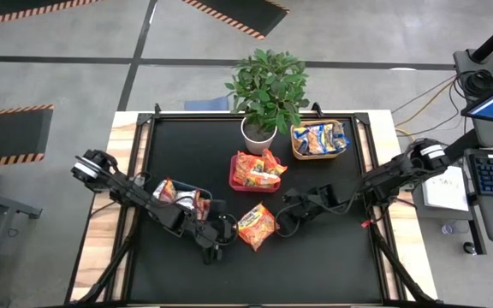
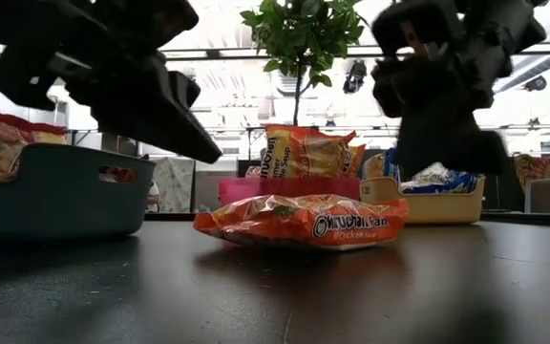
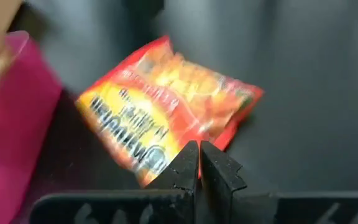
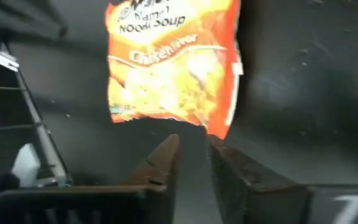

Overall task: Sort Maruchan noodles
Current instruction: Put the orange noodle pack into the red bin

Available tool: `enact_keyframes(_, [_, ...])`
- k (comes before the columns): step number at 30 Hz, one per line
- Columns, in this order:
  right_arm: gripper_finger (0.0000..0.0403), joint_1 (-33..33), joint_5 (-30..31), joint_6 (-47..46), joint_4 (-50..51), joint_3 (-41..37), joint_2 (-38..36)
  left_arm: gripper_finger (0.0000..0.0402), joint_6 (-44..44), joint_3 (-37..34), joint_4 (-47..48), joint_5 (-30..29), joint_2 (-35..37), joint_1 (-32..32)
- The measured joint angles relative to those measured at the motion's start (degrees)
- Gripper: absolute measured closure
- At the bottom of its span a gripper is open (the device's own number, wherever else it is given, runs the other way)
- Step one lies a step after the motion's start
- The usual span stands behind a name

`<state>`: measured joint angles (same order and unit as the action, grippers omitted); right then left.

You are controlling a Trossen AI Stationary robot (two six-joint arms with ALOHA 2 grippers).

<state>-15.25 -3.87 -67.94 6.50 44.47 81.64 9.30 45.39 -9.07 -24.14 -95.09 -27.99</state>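
- So the one you care about right now is the loose orange Maruchan packet point(image 1: 257, 226), lying flat on the black table mat point(image 1: 332, 257), out in the open between your two grippers. In the right wrist view it sits just ahead of that arm's fingertips, not between them.
- Your right gripper point(image 1: 286, 224) is right beside that packet with its jaws cracked open a little, and nothing is in them as far as I can see. Looks to me like either a fresh drop or the start of a pick, can't say which.
- Your left gripper point(image 1: 216, 250) is on the other side of the packet, jaws pressed fully together and empty. The packet lies just past its tips in the left wrist view.
- Progress-wise: the red bin point(image 1: 248, 183) already has a bunch of orange packets point(image 1: 257, 168) in it, and the tan basket point(image 1: 299, 151) holds the blue-and-yellow packets point(image 1: 319, 137). So both sorted piles look well underway.
- Still to do, I'd guess: the grey-blue bin point(image 1: 202, 193) next to your left arm still has mixed packets point(image 1: 166, 190) showing, plus this loose one needs a home, probably the red bin going by colour.
- The potted plant point(image 1: 265, 89) is behind the bins, well away from both sets of jaws.
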Motion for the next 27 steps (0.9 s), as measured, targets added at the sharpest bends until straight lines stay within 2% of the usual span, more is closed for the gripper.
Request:
enact_keyframes(6, [0.0247, 0.0, 0.0, 0.4, 0.5, -0.2, 0.9, 0.0402, 0.3, 0.4, -3.5, 3.8, -2.4, 0.5])
enact_keyframes(8, [0.0216, 0.0, -0.1, 0.2, -2.5, 0.1, 2.2, 0.0402, 0.4, 0.1, -2.8, 4.0, -2.5, 0.5])
enact_keyframes(14, [0.0134, 0.0, -0.1, -0.1, -1.3, -0.1, 4.4, 0.0402, 1.0, -0.5, -5.7, 5.2, -3.6, 0.9])
enact_keyframes(16, [0.0112, 0.0, -0.2, -0.2, -4.4, 0.3, 5.8, 0.0402, 1.1, -1.0, -5.5, 5.4, -3.7, 0.9])
enact_keyframes(18, [0.0094, 0.0, -0.1, 0.1, -3.3, -0.1, 5.8, 0.0402, 1.3, -1.0, -7.3, 5.6, -4.7, 1.4])
enact_keyframes(21, [0.0076, 0.0, -0.2, 0.7, -7.2, 0.0, 7.6, 0.0402, 1.3, -1.7, -8.0, 5.7, -5.4, 1.9])
enact_keyframes(27, [0.0063, 0.4, -0.1, 2.9, -10.0, -0.5, 10.4, 0.0402, 2.0, -3.0, -11.3, 6.0, -6.7, 3.0])
